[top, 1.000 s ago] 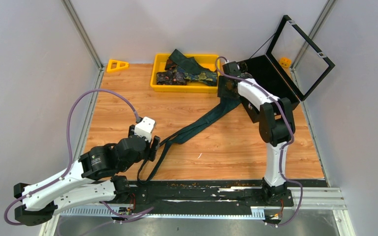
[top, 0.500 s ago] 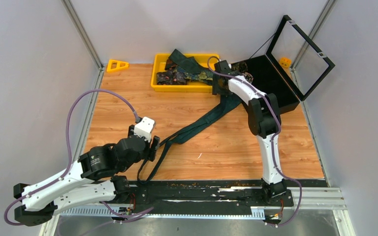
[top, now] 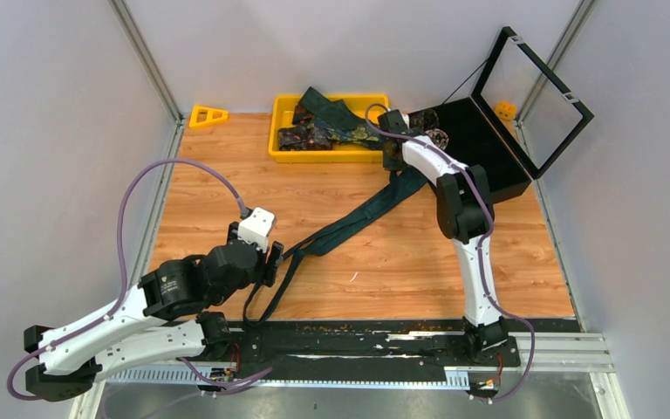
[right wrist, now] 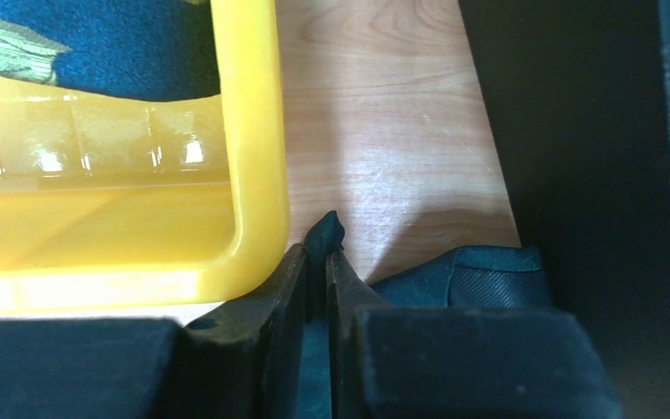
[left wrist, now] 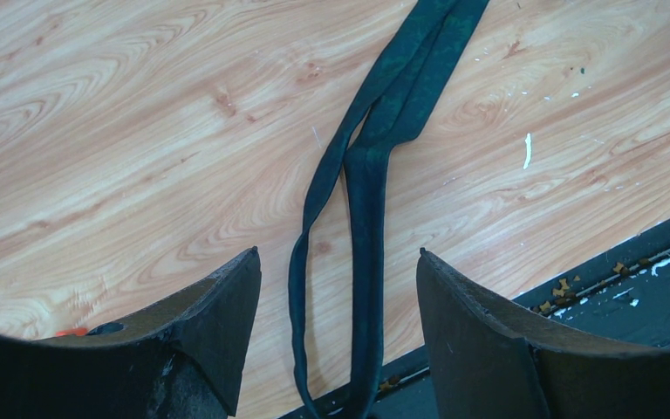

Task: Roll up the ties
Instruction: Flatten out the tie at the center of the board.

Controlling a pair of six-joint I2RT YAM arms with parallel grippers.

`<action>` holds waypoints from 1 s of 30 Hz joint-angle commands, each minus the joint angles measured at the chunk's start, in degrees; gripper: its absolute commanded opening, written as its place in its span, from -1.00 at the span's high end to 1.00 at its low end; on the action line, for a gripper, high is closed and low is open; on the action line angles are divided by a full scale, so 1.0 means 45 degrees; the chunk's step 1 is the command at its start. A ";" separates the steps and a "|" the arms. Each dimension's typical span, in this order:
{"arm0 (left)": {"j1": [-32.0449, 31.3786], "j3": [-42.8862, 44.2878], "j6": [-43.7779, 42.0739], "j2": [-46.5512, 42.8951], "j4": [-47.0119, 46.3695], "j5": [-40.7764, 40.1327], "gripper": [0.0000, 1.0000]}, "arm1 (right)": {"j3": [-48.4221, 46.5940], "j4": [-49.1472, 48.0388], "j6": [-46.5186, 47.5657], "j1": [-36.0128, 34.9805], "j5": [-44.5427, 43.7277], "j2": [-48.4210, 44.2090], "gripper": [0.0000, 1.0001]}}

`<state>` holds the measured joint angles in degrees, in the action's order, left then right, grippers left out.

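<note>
Newly closed, right gripper [right wrist: 316, 262] pinches the teal tie [right wrist: 488, 275] — left gripper [left wrist: 340, 262] gapes wide.

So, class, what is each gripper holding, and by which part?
Right gripper pinches the green tie at its wide end; left gripper is open, holding nothing.

The light wood-grain tabletop [top: 209, 175] looks smooth, with a faint sheen. The long dark teal-green fabric tie [left wrist: 368, 201] is soft matt cloth with a fine weave. The yellow plastic tray [right wrist: 257, 131] is glossy and mirrors the light. The black fingers [left wrist: 488, 340] of the left gripper [left wrist: 338, 257] look matt and scuffed.
</note>
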<state>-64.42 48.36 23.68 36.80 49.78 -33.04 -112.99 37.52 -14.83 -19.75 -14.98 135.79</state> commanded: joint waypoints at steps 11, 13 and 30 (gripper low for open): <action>-0.0025 -0.0102 -0.0184 -0.0147 -0.0574 0.0080 -0.46 | -0.0188 0.1130 -0.0278 0.0004 -0.2616 -0.1091 0.95; -0.0020 -0.0102 -0.0204 -0.0156 -0.0581 0.0094 -0.46 | 0.0465 0.0964 -0.0632 -0.0006 -0.3206 -0.1412 0.96; -0.0020 -0.0141 -0.0146 0.0052 -0.0560 -0.0014 -0.47 | -0.0258 0.2234 -0.2141 0.0013 -0.5617 -0.0711 0.36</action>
<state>-64.42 47.92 23.64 36.51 48.80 -32.84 -113.10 48.71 -24.49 -19.75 -38.85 132.81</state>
